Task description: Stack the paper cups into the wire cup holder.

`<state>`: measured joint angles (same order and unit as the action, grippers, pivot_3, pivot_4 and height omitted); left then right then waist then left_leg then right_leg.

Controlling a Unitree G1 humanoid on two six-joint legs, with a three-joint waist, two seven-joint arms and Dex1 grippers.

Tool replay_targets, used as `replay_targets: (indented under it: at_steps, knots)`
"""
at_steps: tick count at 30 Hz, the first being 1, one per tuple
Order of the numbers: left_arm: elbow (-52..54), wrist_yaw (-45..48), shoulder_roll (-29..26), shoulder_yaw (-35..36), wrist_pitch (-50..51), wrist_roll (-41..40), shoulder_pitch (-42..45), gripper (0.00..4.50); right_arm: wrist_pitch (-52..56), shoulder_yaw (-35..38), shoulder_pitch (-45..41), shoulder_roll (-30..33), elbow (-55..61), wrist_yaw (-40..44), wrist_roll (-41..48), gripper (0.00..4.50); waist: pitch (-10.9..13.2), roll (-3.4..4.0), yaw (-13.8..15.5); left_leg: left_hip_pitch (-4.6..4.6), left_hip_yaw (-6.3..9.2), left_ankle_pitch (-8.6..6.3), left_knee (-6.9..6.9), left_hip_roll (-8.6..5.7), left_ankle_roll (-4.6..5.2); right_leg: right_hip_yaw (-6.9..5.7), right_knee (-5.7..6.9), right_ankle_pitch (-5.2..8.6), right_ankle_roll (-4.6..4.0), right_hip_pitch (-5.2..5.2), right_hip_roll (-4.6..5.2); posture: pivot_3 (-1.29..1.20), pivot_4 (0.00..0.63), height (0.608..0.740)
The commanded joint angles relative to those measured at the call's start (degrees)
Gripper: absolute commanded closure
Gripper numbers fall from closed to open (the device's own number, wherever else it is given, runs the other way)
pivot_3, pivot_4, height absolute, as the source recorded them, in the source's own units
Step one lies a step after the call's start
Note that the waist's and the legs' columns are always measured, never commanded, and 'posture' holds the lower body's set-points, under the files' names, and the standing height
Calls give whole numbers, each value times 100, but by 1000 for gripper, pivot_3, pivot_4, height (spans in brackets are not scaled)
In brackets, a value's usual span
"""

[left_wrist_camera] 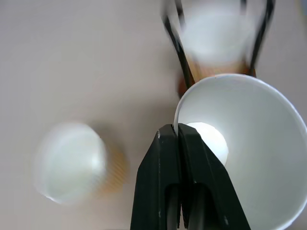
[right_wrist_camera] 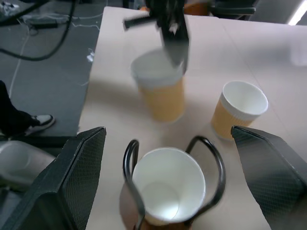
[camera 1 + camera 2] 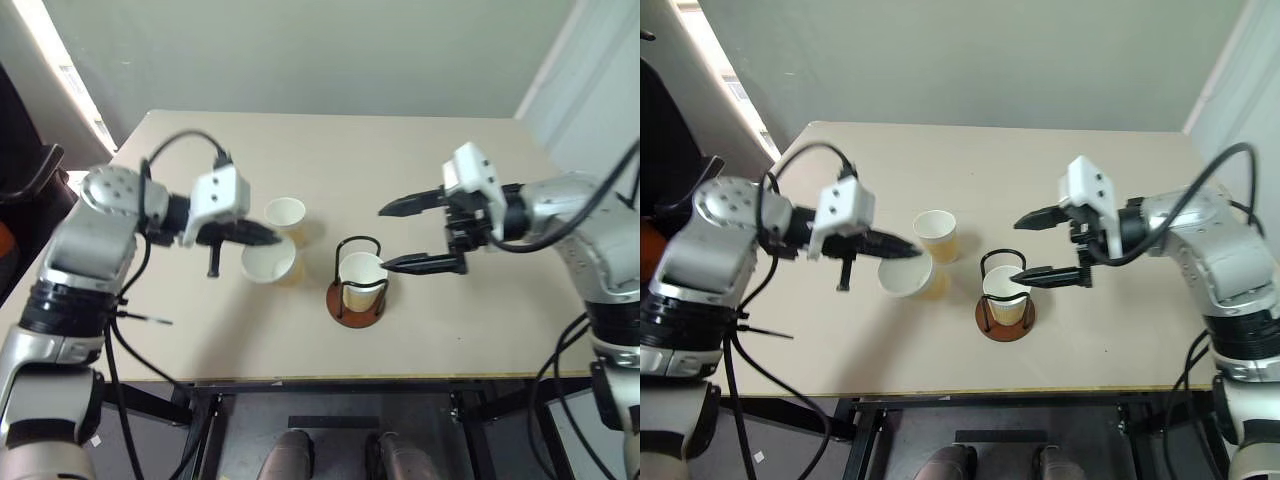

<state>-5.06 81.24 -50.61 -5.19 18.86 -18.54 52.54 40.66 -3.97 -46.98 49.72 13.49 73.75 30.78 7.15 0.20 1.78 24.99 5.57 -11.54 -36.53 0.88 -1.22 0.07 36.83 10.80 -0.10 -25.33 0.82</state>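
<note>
Left wrist view: my left end effector (image 1: 178,132) is clenched on a cup's (image 1: 249,143) rim. My right end effector (image 3: 405,235) gapes released above the holder (image 3: 357,290), which has one cup (image 3: 362,281) inside.

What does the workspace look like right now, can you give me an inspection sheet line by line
Surface: beige table, bare apart from the job's things.
Job's things: wire cup holder with one paper cup seated in it; second cup gripped by its rim; third cup standing loose beside it.
Clutter: nothing seen.
Grippers: left gripper has its jaws shut on the second cup's rim; right gripper has its jaws open beside the holder, empty.
Cables: black cables along both arms.
Surroundings: grey wall; window at left.
</note>
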Motion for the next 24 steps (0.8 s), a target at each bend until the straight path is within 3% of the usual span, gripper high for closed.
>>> replay_targets:
  at_steps: [1,9,11,13,24]
  knots:
    - [159,226,261,245,110,-550,589,4476,-165,468,171,413,-126,201,67,146,-1,-2,9,1,0,-1,-5,0,3,0,-2,-1,2,2,0,0,150,740]
    - [-501,627,1214,-381,-415,-288,1560,4476,-289,788,494,730,-266,-70,-34,146,-1,-1,-16,1,-11,-6,-46,1,23,4,2,-24,44,11,3,0,150,740]
    - [-780,653,1367,-735,-797,168,1650,4476,-239,837,593,753,-128,-144,17,146,-1,-1,-27,0,-15,-8,-51,1,29,8,-1,-30,54,15,3,0,150,740]
    - [-968,653,1478,-983,-1081,491,1691,4476,-189,885,669,790,-24,-221,43,146,-1,0,-31,-4,-16,-11,-58,1,37,10,-4,-27,67,27,3,0,150,740]
    - [-1330,987,1780,-1195,-1380,686,1733,4476,29,1062,1011,931,340,-527,155,146,0,0,-5,23,-23,-44,-100,-2,79,14,-13,-11,114,31,3,0,150,740]
